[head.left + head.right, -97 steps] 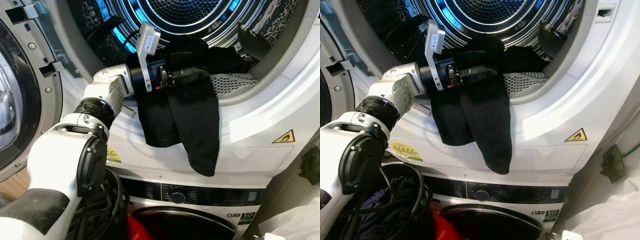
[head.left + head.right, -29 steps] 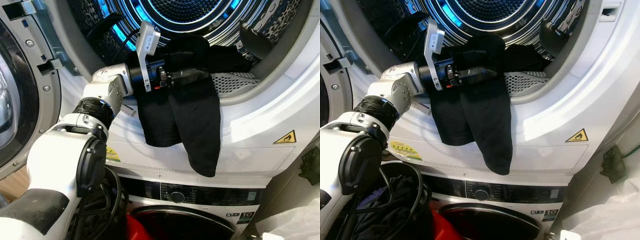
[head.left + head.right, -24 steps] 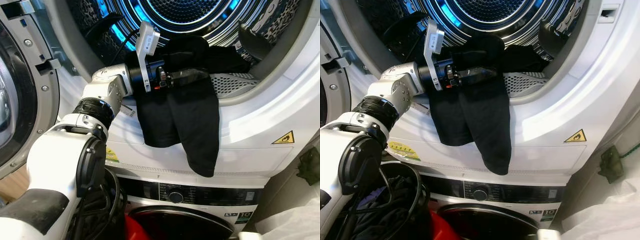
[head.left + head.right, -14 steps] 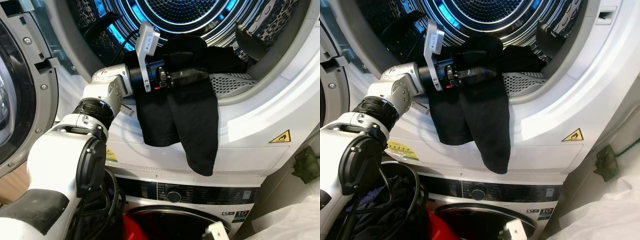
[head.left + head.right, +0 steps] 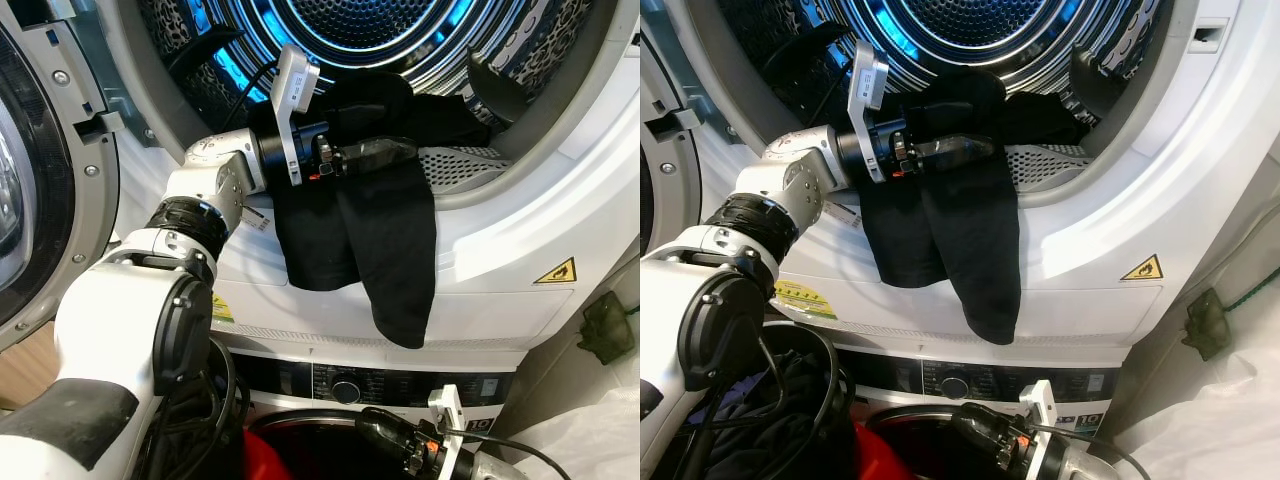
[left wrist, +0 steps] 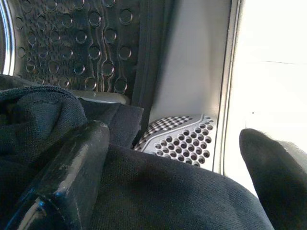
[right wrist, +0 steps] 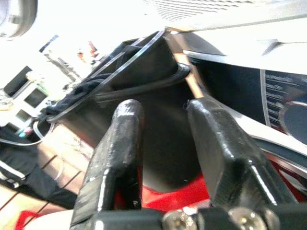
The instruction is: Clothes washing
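Observation:
A black garment [image 5: 385, 240] hangs over the front rim [image 5: 520, 200] of the upper machine's round opening, part inside the lit drum [image 5: 360, 20], part down the white front. My left gripper [image 5: 400, 150] lies on top of it at the rim, open. In the left wrist view the cloth [image 6: 158, 191] bulges between its widely spread fingers [image 6: 62, 177]. My right gripper [image 5: 368, 422] is low down in front of the lower machine's panel [image 5: 340, 385]. Its fingers [image 7: 120, 139] are a narrow gap apart, with nothing between them.
The upper machine's door [image 5: 30, 200] stands open at the left. A perforated grille [image 5: 460, 165] sits inside the rim. A dark basket [image 5: 790, 400] of clothes stands at lower left, with something red [image 5: 265, 455] beside it. White bagging [image 5: 590, 440] lies at lower right.
My right gripper has come up into view at the bottom, in front of the lower machine. The left arm and the black garment have stayed put. The camera has shifted slightly.

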Controlling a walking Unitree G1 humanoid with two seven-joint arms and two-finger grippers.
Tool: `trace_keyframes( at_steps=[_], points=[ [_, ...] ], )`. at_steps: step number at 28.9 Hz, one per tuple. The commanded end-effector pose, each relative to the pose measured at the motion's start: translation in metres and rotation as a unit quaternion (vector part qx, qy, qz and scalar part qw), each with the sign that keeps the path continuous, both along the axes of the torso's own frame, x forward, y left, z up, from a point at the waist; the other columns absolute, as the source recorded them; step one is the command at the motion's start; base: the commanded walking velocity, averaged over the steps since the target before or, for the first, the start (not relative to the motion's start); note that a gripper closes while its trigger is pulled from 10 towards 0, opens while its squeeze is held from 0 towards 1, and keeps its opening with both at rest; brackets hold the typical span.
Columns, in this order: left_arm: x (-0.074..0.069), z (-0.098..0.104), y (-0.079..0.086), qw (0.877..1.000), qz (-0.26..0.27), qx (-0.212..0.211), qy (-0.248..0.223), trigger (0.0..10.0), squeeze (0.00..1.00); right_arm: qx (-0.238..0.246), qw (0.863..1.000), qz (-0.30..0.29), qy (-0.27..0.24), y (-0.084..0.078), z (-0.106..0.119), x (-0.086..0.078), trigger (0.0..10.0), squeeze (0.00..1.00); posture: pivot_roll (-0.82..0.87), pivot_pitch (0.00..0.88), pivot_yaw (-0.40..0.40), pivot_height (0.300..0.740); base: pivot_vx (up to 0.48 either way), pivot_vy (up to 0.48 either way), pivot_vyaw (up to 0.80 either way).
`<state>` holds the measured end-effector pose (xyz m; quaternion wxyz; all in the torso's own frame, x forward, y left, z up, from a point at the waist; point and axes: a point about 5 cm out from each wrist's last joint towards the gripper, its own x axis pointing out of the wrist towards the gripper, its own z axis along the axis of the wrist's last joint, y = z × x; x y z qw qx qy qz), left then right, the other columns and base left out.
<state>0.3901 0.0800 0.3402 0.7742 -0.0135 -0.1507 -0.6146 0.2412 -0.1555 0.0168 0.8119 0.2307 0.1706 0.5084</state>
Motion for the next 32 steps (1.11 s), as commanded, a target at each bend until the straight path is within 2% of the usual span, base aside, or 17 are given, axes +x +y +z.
trace_keyframes(
  at_steps=[1,2,3,4,5,6,15,18,22,24,26,27,28,29,32],
  points=[
    [0.0,0.0,0.005,1.0,0.002,0.006,-0.003,10.0,1.0,-0.002,1.0,0.021,0.005,0.002,-0.002,-0.007,10.0,1.0,0.02,0.0,0.068,0.74,0.0,0.0,0.0],
    [0.0,0.0,0.005,1.0,0.001,0.006,-0.003,10.0,1.0,0.0,1.0,0.026,0.007,0.001,-0.002,-0.008,10.0,1.0,0.02,0.0,0.068,0.74,0.0,0.0,0.0],
    [0.0,0.0,0.005,1.0,0.001,0.006,-0.002,10.0,1.0,-0.006,1.0,0.024,0.004,0.001,-0.003,-0.009,10.0,0.94,0.02,0.0,0.068,0.74,0.0,0.0,0.0],
    [0.0,0.0,0.005,1.0,0.001,0.006,-0.002,10.0,1.0,-0.028,1.0,0.015,-0.001,0.0,-0.005,-0.009,10.0,0.0,0.02,0.0,0.068,0.74,0.0,0.0,0.0],
    [0.0,0.0,0.005,1.0,0.001,0.006,-0.002,10.0,1.0,-0.038,0.999,0.009,-0.005,-0.001,-0.005,-0.008,4.1,0.0,0.02,0.0,0.068,0.74,0.0,0.0,0.0],
    [0.0,-0.001,0.005,1.0,0.001,0.007,-0.002,10.0,1.0,-0.044,0.999,-0.001,-0.008,0.0,-0.005,-0.006,0.0,0.0,0.02,0.0,0.071,0.74,0.0,0.0,0.0],
    [0.0,-0.002,0.005,1.0,-0.004,0.011,0.0,10.0,1.0,0.002,0.998,0.025,-0.057,0.018,0.019,-0.001,0.0,0.0,0.01,0.0,0.078,0.74,0.0,0.0,0.0],
    [-0.001,-0.002,0.005,1.0,-0.007,0.014,0.001,10.0,1.0,0.069,0.992,0.029,-0.104,0.024,0.05,0.008,0.0,0.0,0.02,0.0,0.081,0.74,0.0,0.0,0.0],
    [-0.001,-0.002,0.006,1.0,-0.007,0.014,0.002,10.0,1.0,0.089,0.987,0.065,-0.12,0.023,0.063,0.004,0.0,0.0,0.02,0.0,0.08,0.74,0.0,0.0,0.0],
    [-0.001,-0.002,0.006,1.0,-0.007,0.013,0.002,10.0,1.0,0.083,0.985,0.097,-0.113,0.022,0.065,-0.004,0.0,0.0,0.02,0.0,0.08,0.74,0.0,0.0,0.0],
    [-0.001,-0.002,0.005,1.0,-0.008,0.013,0.002,10.0,1.0,0.077,0.985,0.105,-0.109,0.021,0.064,-0.006,0.0,0.0,0.02,0.0,0.077,0.74,0.0,0.0,0.0],
    [-0.001,-0.002,0.005,1.0,-0.008,0.012,0.002,10.0,1.0,0.04,0.984,0.149,-0.093,0.022,0.055,-0.019,0.0,0.0,0.01,0.0,0.076,0.74,0.0,0.0,0.0],
    [-0.001,-0.002,0.005,1.0,-0.008,0.012,0.002,10.0,1.0,0.04,0.984,0.149,-0.093,0.022,0.055,-0.019,0.0,0.0,0.01,0.0,0.076,0.74,0.0,0.0,0.0],
    [-0.001,-0.002,0.005,1.0,-0.009,0.012,0.002,10.0,1.0,0.016,0.98,0.18,-0.083,0.023,0.05,-0.03,0.0,0.0,0.01,0.0,0.073,0.74,0.0,0.0,0.0],
    [-0.001,-0.003,0.005,1.0,-0.009,0.012,0.003,10.0,1.0,0.005,0.981,0.17,-0.089,0.022,0.052,-0.031,0.0,0.0,0.02,0.0,0.071,0.74,0.0,0.0,0.0]
  ],
)
